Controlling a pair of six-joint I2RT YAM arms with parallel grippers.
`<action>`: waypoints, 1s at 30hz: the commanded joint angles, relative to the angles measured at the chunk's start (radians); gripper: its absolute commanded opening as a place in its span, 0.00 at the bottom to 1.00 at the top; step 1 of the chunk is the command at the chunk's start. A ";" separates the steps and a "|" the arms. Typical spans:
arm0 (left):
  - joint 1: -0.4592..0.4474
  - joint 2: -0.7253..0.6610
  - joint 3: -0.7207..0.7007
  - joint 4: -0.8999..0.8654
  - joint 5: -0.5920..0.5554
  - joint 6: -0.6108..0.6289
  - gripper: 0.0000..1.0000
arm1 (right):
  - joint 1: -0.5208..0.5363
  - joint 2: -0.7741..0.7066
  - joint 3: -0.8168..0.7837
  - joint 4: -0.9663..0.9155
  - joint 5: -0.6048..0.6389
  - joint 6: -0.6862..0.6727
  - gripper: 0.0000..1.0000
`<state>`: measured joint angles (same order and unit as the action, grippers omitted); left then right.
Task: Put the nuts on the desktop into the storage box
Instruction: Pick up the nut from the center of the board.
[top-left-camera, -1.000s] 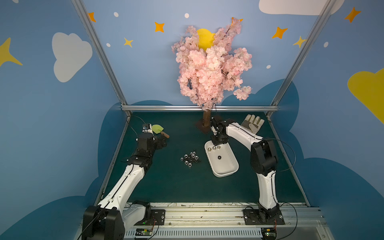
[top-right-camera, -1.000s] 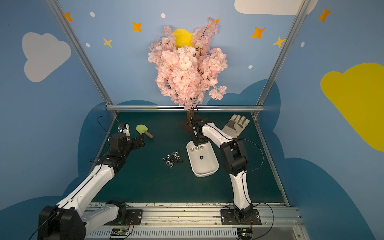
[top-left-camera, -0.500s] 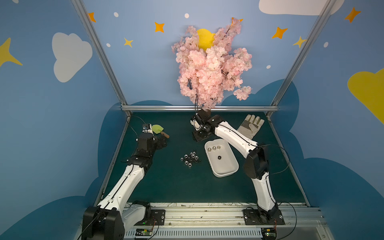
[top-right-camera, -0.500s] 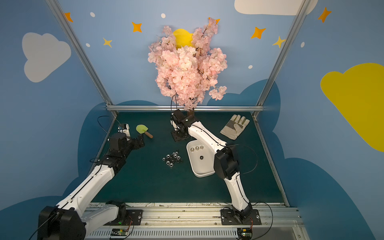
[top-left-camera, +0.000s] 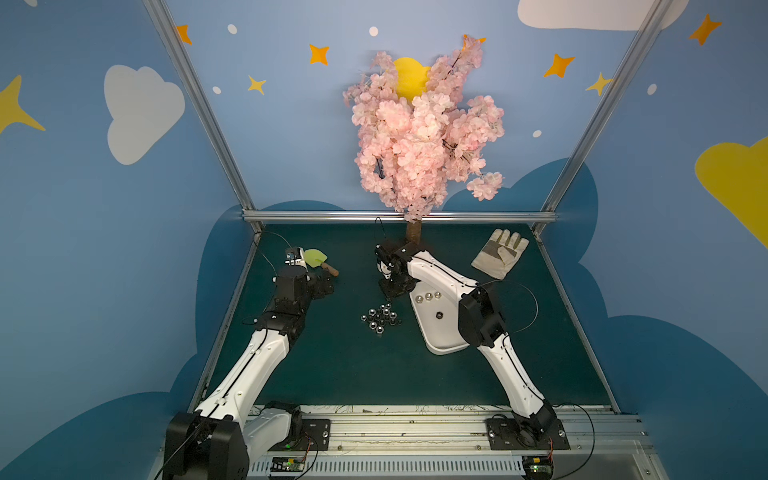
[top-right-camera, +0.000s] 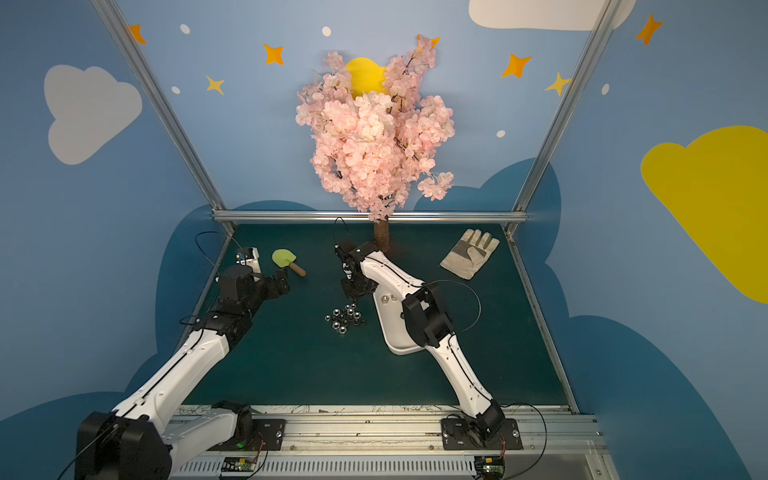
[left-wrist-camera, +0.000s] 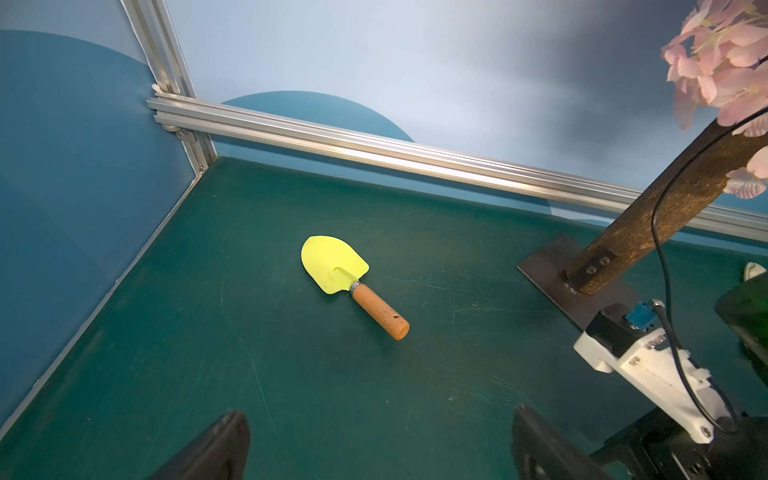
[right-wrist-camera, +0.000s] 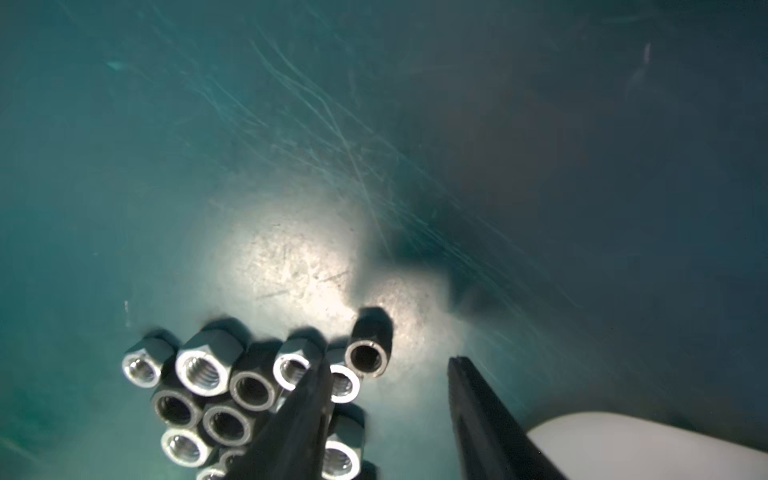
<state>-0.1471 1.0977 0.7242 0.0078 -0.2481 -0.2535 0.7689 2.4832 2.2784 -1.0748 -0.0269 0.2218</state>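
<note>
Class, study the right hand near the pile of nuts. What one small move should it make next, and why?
Probably lower the right hand onto the nut at the pile's edge. Its jaws stand open and empty, that nut appears between the fingers in the wrist view, and many nuts lie on the desktop beside the storage box.

The nuts (top-left-camera: 380, 320) are silver-grey, the desktop (top-left-camera: 353, 374) dark teal, the storage box (top-left-camera: 436, 336) white, the trowel (left-wrist-camera: 351, 282) lime-yellow.
</note>
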 joint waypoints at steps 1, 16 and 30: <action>-0.003 -0.005 -0.006 0.015 -0.005 0.008 1.00 | 0.009 0.018 0.026 -0.044 -0.011 0.004 0.50; -0.003 -0.007 -0.009 0.019 -0.010 0.010 1.00 | 0.019 0.081 0.062 -0.045 -0.008 -0.012 0.41; -0.004 -0.017 -0.011 0.014 -0.011 0.010 1.00 | 0.021 -0.046 0.068 -0.030 0.030 0.014 0.17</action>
<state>-0.1471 1.0977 0.7235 0.0082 -0.2481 -0.2535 0.7845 2.5427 2.3230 -1.0985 -0.0277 0.2287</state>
